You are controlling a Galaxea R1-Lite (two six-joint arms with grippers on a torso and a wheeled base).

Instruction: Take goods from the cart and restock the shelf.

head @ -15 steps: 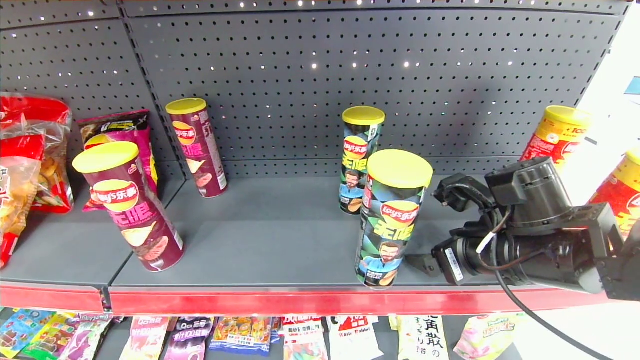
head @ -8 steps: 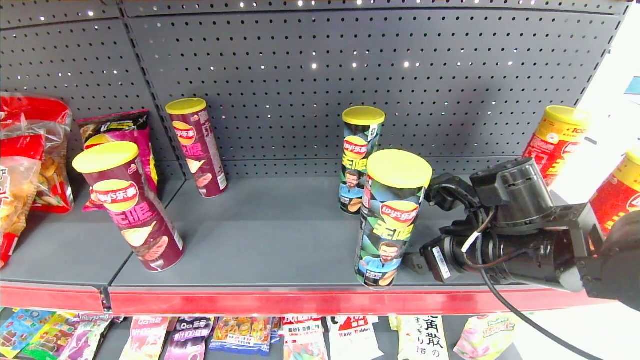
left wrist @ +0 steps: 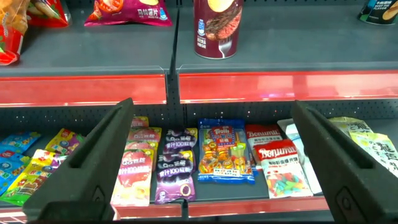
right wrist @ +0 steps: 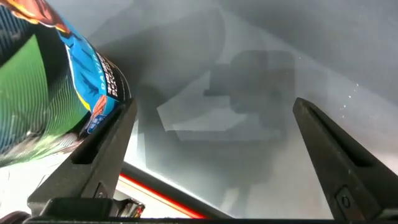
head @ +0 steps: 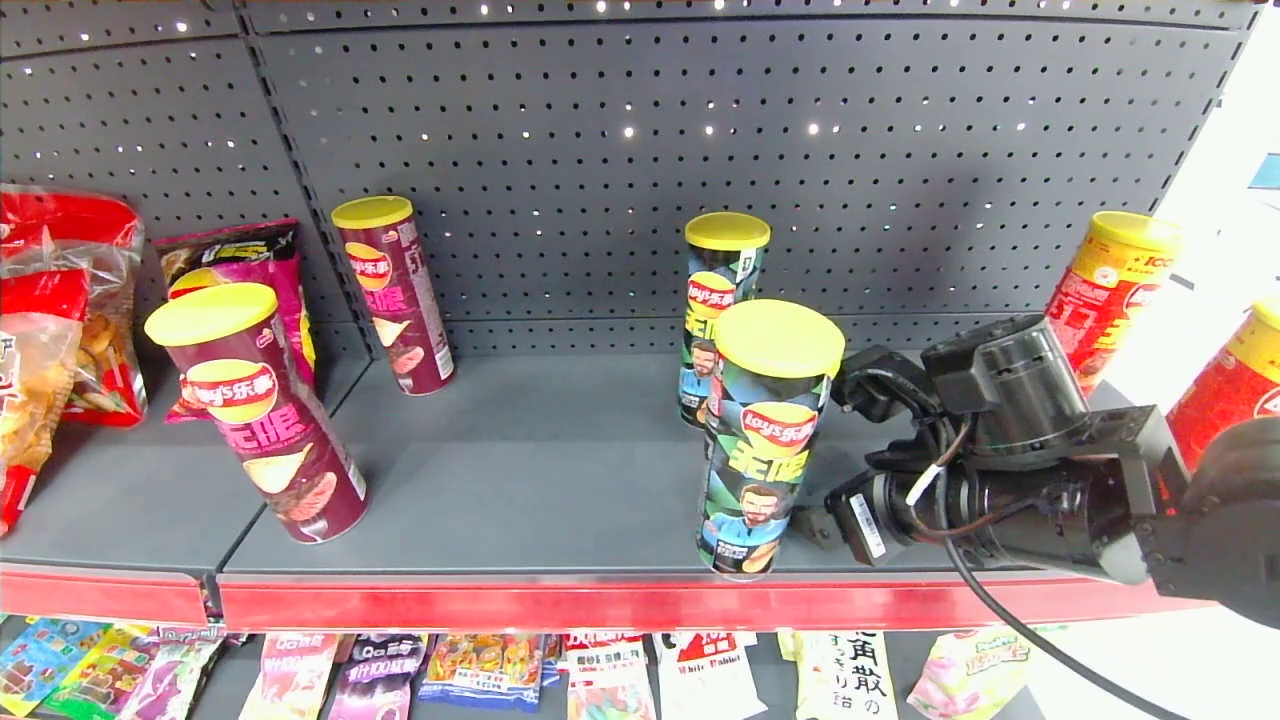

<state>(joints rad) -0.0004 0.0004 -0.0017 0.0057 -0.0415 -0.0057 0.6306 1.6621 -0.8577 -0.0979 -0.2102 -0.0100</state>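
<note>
A green-and-black chips can (head: 765, 440) with a yellow lid stands near the front edge of the grey shelf (head: 560, 470). My right gripper (head: 815, 520) sits low at the can's right side, open. In the right wrist view the can (right wrist: 50, 81) lies against the outside of one finger (right wrist: 106, 149), and nothing is between the fingers of the gripper (right wrist: 214, 106). My left gripper (left wrist: 212, 104) is open and empty, held in front of the lower shelf of candy bags (left wrist: 225, 152).
A second green can (head: 722, 300) stands behind the front one. Two purple cans (head: 260, 410) (head: 392, 292) and snack bags (head: 50, 310) stand at the left, red cans (head: 1110, 275) at the right. The shelf has a red front lip (head: 600, 603) and a pegboard back.
My right arm has moved left along the shelf. The front green can has shifted left with it and still stands upright.
</note>
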